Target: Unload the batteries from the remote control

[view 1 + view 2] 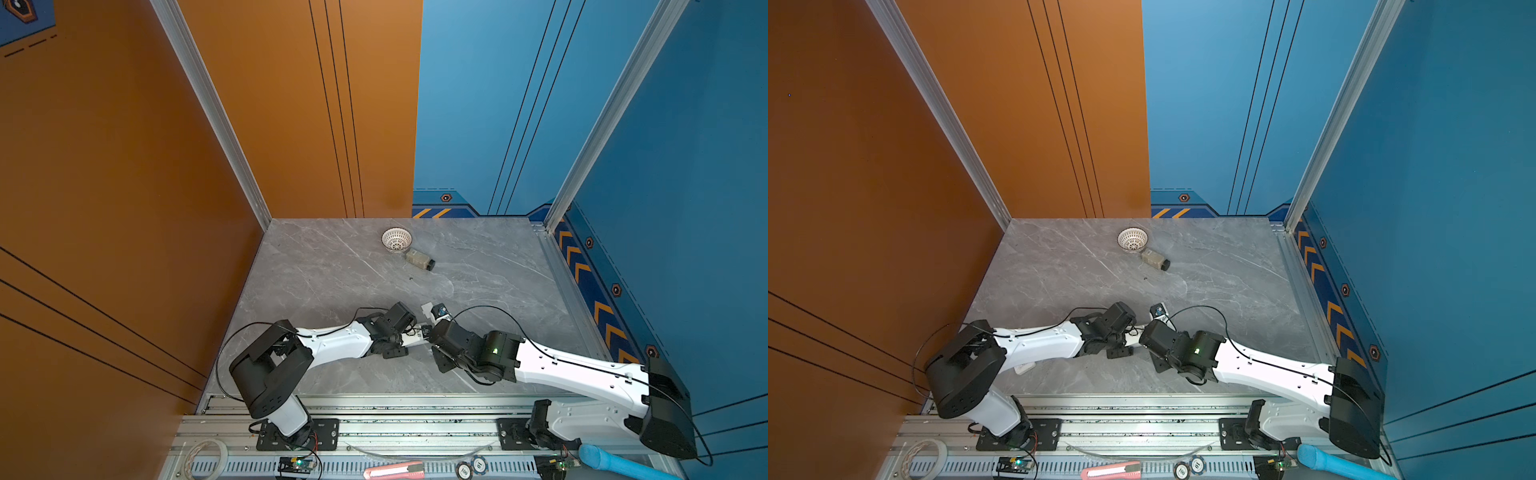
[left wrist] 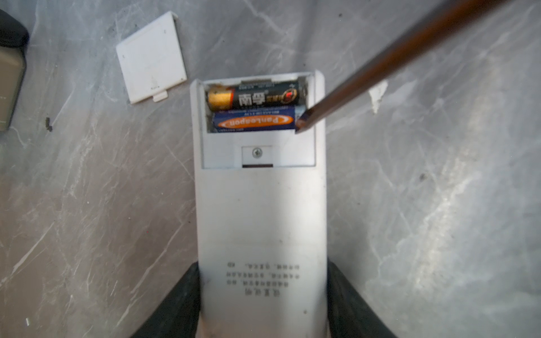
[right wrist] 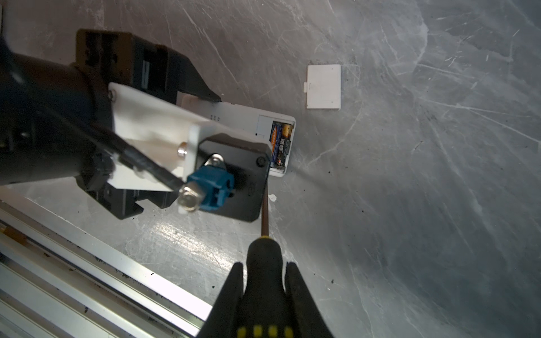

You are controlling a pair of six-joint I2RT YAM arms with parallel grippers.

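Your grey marbled table (image 1: 332, 270) sits between an orange wall (image 1: 104, 166) and a blue wall (image 1: 685, 166). The batteries (image 2: 253, 109), one black and gold, one blue with an orange oval, lie side by side in the open remote (image 2: 260, 219), clamped by your left gripper (image 2: 263, 282); your right gripper (image 3: 265, 282) grips the screwdriver (image 3: 263, 248), tip at the blue one

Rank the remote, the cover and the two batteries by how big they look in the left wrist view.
1. remote
2. cover
3. black battery and blue battery: nearly alike, so not ranked against each other.
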